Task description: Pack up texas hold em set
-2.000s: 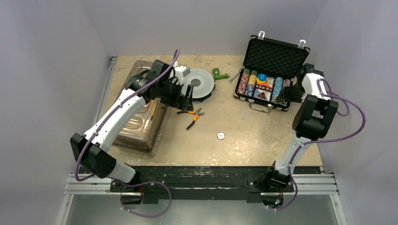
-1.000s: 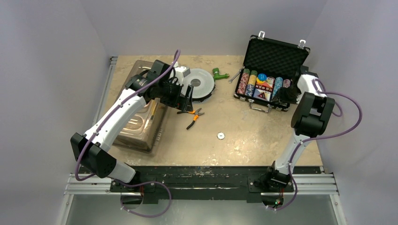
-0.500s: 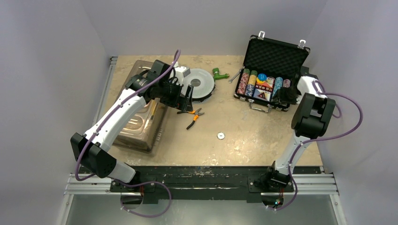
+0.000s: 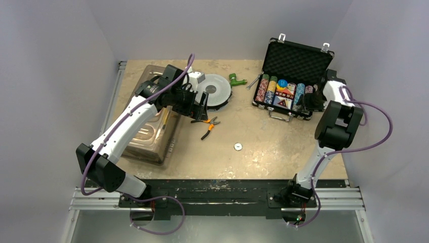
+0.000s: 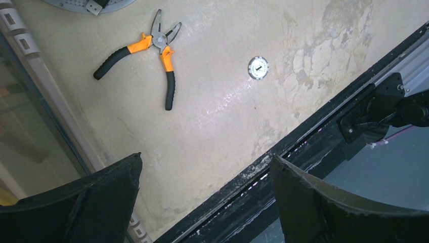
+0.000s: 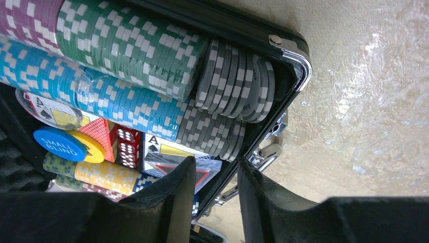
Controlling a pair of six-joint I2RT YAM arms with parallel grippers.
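Lying loose: pliers (image 4: 206,125), round button (image 4: 238,147); briefcase (image 4: 298,62) open, far right.

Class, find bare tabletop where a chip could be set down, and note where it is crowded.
Bare: between the pliers and the case, around the white disc, to the near rail. Crowded: far left, with bin, spool and left gripper.

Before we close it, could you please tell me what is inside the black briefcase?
The briefcase holds purple, green, blue, grey and yellow chip rows, a blue Small Blind button, red dice and a card. The right pincer hides part of it; beneath the chips nothing shows.
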